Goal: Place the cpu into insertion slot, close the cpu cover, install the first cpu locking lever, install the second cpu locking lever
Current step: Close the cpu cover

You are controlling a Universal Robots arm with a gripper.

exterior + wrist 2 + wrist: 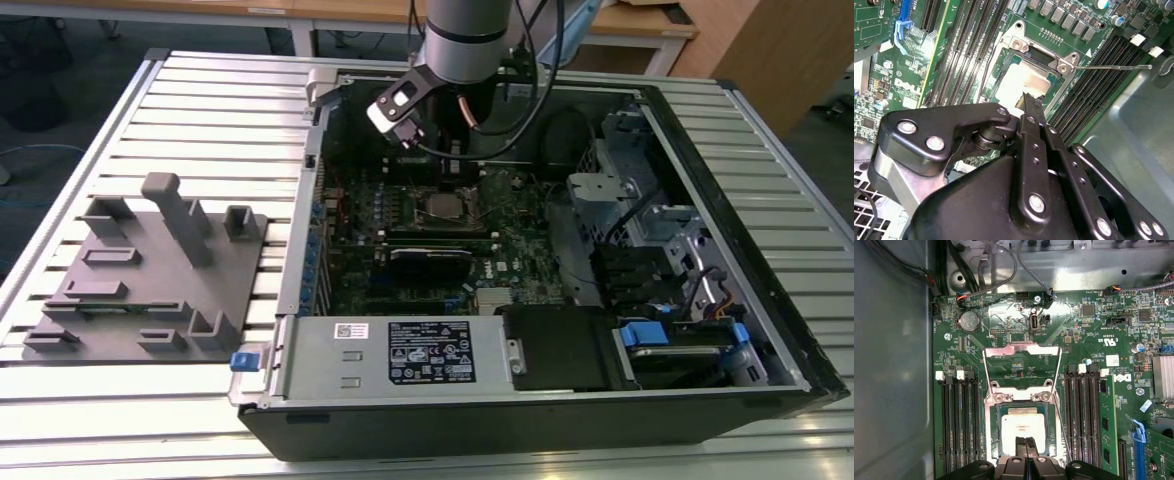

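Best to hold clenched, empty gripper (1026,446) light, square at cpu (441,208) edge, upper middle of exterior view; seemingly seated in insertion slot (990,435), cpu cover (1021,347) raised.

print | white label (430,352) on power supply (320,372) | white lettering (1110,340) on motherboard (1004,325)

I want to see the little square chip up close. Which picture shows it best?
The first wrist view: the chip lies face-up in its socket, almost whole. In the second wrist view the gripper hides part of the chip. In the exterior view the chip is a small far-off square.
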